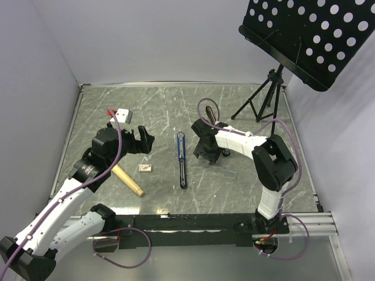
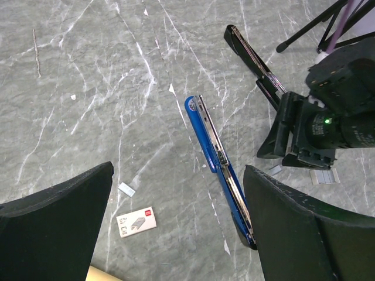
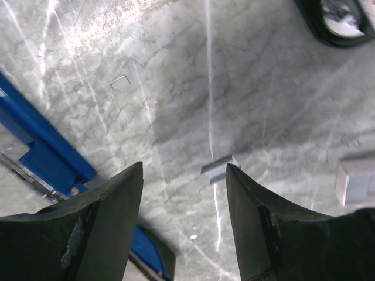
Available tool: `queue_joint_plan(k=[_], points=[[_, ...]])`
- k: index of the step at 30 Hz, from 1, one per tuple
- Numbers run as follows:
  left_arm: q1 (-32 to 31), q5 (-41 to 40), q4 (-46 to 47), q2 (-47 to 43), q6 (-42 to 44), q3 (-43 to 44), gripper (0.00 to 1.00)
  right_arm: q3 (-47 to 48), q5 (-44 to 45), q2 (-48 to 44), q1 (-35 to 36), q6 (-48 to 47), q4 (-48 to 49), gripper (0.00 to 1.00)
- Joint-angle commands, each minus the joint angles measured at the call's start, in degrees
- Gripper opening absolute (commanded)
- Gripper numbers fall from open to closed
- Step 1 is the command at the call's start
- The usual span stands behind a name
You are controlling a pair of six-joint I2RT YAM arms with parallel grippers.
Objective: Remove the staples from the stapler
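Observation:
The blue stapler (image 1: 181, 159) lies flat on the marble table between the two arms, swung open with its silvery rail (image 2: 221, 153) showing. My left gripper (image 1: 145, 140) hovers to its left, open wide; in the left wrist view the stapler's near end (image 2: 237, 211) passes just inside the right finger (image 2: 304, 234). My right gripper (image 1: 205, 156) points down just right of the stapler, open, with nothing between its fingers. A short strip of staples (image 3: 218, 168) lies on the table by its right fingertip (image 3: 234, 175). The stapler's blue body (image 3: 41, 137) runs along the left of that view.
An all-black stapler (image 2: 253, 60) lies beyond the blue one. A staple box (image 1: 145, 168) and a wooden cylinder (image 1: 128, 180) sit on the left. Another staple strip (image 1: 229, 174) lies at the right. A music stand (image 1: 275, 88) stands at the back right.

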Motion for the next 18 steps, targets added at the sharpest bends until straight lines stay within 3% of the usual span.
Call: queue_joint_plan(k=[1, 7, 18], points=[[-0.26, 0.20, 1.34, -0.76, 0.33, 0.08, 0.97, 0.51, 3.06, -4.84, 0.74, 6.22, -5.01, 0.64], [-0.26, 0.28, 1.60, -1.46, 0.15, -0.18, 0.97, 2.09, 2.98, -3.71, 0.74, 14.21, -10.63, 0.55], [-0.26, 2.13, 1.69, -0.67, -0.11, -0.09, 0.97, 8.15, 0.70, 2.01, 0.74, 25.56, -15.82, 0.54]])
